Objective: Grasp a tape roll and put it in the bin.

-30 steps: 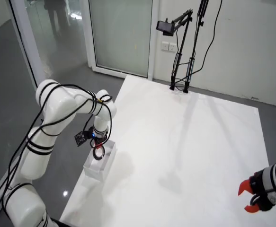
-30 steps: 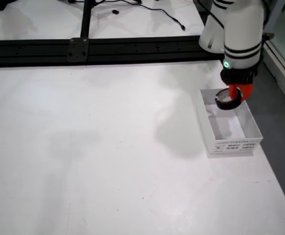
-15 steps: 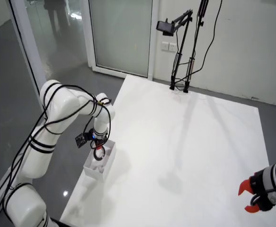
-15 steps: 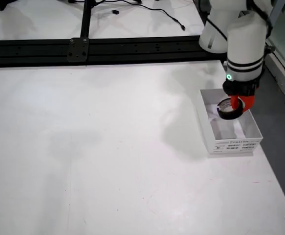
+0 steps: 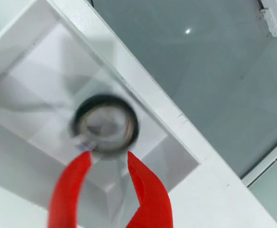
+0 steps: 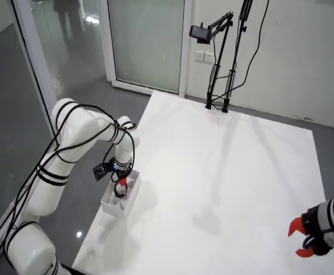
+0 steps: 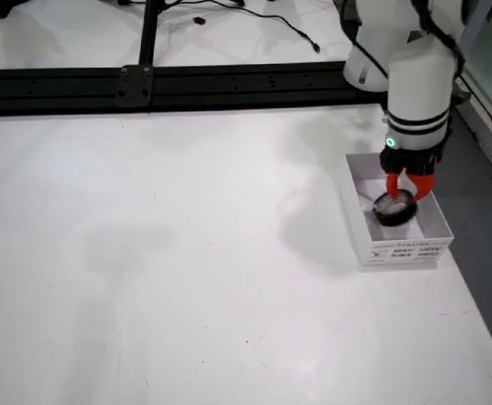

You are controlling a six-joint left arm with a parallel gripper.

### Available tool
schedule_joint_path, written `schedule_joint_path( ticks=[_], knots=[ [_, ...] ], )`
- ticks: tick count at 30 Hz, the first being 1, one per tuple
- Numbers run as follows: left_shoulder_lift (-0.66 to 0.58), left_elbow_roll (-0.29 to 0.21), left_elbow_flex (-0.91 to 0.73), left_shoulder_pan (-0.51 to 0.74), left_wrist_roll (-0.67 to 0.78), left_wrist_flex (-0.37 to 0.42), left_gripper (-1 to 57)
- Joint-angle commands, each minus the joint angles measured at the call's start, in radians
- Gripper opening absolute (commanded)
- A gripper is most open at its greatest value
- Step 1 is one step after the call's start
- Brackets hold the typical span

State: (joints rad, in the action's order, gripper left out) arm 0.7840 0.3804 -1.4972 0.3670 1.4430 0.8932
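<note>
A black tape roll [image 5: 106, 124] with a clear, shiny middle lies inside the white bin [image 5: 143, 80]; it looks blurred in the wrist view. My gripper [image 5: 109, 159] has red fingers [image 5: 71, 185] that stand apart just above the roll, holding nothing. In the table view the gripper [image 7: 406, 187] hangs straight down over the bin [image 7: 397, 249], with the roll [image 7: 395, 207] below its tips. In the overhead view the gripper [image 6: 120, 184] is over the bin [image 6: 121, 201] near the table's left edge.
The bin stands close to the white table's edge [image 7: 461, 278], with grey floor [image 5: 214, 61] beyond. A black rail [image 7: 144, 84] runs along the far side. A second arm's red gripper [image 6: 301, 238] rests at the far corner. A camera stand [image 6: 218, 63] stands at the back.
</note>
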Motion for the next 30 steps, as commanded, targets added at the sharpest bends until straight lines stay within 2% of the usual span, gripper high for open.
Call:
schedule_joint_path(
  ticks=[1, 3, 7, 11, 15, 20, 30],
  knots=[
    [0.014, -0.006, 0.000, 0.018, -0.001, -0.027, 20.4],
    [0.014, -0.014, 0.000, 0.021, -0.001, -0.022, 17.1],
    [0.004, -0.029, 0.002, 0.047, -0.001, -0.014, -0.6],
    [-0.060, -0.025, 0.002, 0.081, -0.001, 0.039, -0.6],
    [-0.174, 0.000, 0.003, 0.127, -0.001, 0.108, -0.6],
    [-0.307, 0.008, 0.003, 0.193, -0.001, 0.164, -0.6],
    [-0.546, 0.009, 0.005, 0.432, -0.001, 0.280, -0.6]
  ],
)
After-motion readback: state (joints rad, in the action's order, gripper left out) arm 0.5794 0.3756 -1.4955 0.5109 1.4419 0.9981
